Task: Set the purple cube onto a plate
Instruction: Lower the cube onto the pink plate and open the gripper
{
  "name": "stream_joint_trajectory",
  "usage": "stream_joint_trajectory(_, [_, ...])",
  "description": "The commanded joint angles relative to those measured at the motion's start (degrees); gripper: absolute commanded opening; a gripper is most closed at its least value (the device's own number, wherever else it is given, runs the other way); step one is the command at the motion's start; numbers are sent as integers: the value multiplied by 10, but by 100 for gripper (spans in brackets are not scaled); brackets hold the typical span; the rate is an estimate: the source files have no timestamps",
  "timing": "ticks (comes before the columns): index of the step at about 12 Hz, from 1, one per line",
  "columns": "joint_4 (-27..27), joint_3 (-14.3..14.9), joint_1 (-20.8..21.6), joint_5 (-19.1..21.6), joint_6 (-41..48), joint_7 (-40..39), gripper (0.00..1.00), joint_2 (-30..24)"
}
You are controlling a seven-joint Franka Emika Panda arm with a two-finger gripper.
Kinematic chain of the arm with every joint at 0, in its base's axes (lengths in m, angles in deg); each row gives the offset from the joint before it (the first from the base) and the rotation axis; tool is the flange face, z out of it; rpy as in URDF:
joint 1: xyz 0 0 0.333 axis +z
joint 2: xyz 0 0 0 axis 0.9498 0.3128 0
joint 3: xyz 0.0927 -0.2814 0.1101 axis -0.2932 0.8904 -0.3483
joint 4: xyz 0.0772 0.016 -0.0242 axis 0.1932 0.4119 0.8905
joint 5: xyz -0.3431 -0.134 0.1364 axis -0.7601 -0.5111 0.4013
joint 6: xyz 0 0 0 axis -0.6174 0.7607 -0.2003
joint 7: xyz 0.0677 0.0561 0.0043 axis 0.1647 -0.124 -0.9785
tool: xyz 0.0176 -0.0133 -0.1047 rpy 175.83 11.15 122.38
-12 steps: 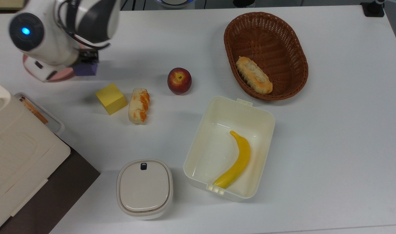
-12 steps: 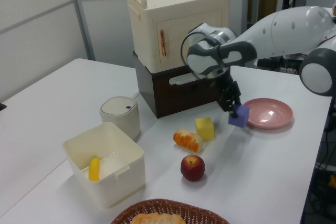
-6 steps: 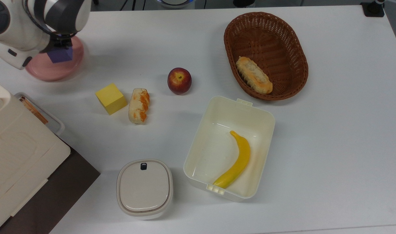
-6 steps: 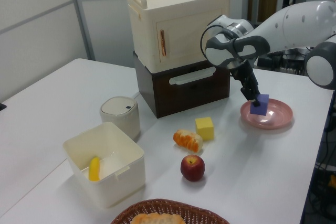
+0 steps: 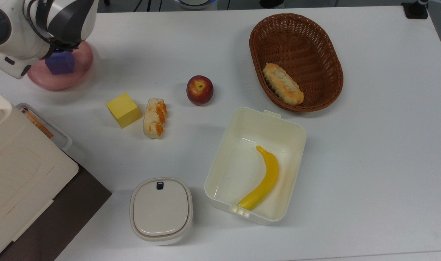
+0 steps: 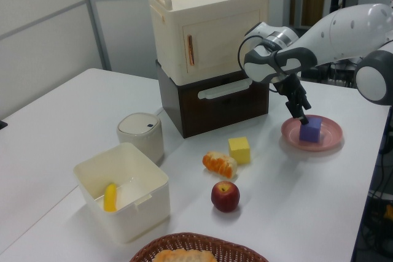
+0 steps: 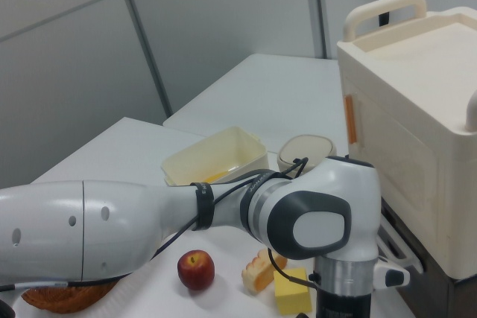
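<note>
The purple cube (image 5: 59, 62) sits flat on the pink plate (image 5: 82, 69) at the top view's upper left. In the left view the purple cube (image 6: 311, 131) rests on the plate (image 6: 333, 132) at the table's right end. My gripper (image 6: 301, 116) hangs just above the cube's upper left corner, open, with the cube lying below its fingertips. In the top view the arm's wrist (image 5: 42, 25) covers the plate's far-left part and hides the fingers. The right view has the wrist (image 7: 313, 229) close up.
A yellow cube (image 5: 123, 110), a bread piece (image 5: 154, 117) and an apple (image 5: 199, 90) lie mid-table. A wicker basket (image 5: 329, 54) holds a bread roll. An open box (image 5: 296, 130) holds a banana. A lidded pot (image 5: 161, 210) and a cream cabinet (image 6: 209, 26) stand nearby.
The gripper carried the purple cube from beside the plate to over it. The cube has dropped away from the fingers and now rests on the plate.
</note>
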Motion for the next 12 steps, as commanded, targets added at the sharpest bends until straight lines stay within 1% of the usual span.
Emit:
stream_joint_trajectory(1, [11,-7,6,-5,-7,0,100,-36])
stream_joint_trajectory(2, [12,-7,19,-1,-2,1,100,-51])
stream_joint_trajectory(3, [12,-6,47,-6,11,7,100,-57])
stream_joint_trajectory(5, [-2,-6,77,-4,37,52,100,-71])
stream_joint_trajectory(7, [-10,-7,115,1,63,86,100,-101])
stream_joint_trajectory(10, [-10,-7,179,23,89,137,100,-159])
stream_joint_trajectory(11, [-16,-8,190,38,93,158,100,-170])
stream_joint_trajectory(12, [-35,-9,201,60,108,179,100,-178])
